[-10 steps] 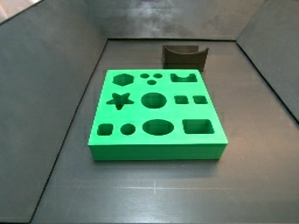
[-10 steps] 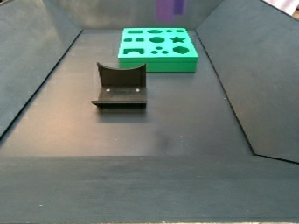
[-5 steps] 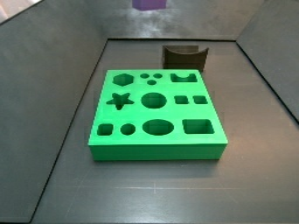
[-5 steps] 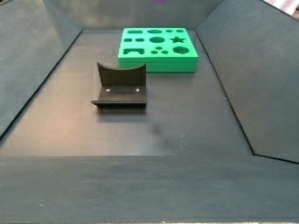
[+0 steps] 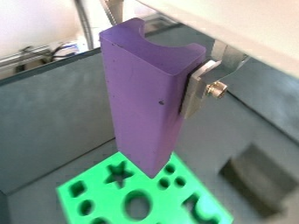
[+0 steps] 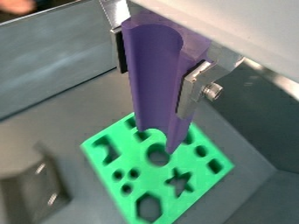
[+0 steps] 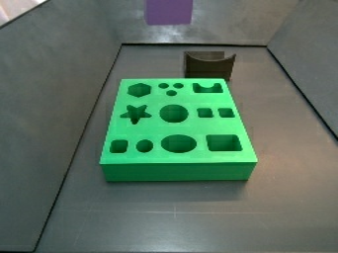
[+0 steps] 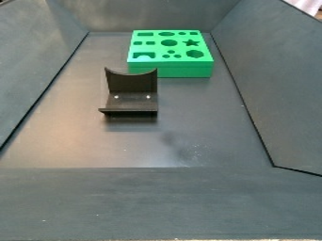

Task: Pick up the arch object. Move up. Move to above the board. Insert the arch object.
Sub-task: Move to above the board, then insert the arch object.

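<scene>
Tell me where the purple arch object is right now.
The arch object is held upright between the gripper's silver fingers, in the air above the green board; in a side view only its lower end shows at the top edge.

open air between tool and board

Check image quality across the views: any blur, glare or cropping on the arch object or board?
Both wrist views: arch object sharp, clamped in the gripper; board below it slightly soft. Side view: only the arch object's lower end shows, cropped at the frame edge; board crisp, evenly lit. Side view: board small, far; faint sheen on the floor; fixture clear.
</scene>
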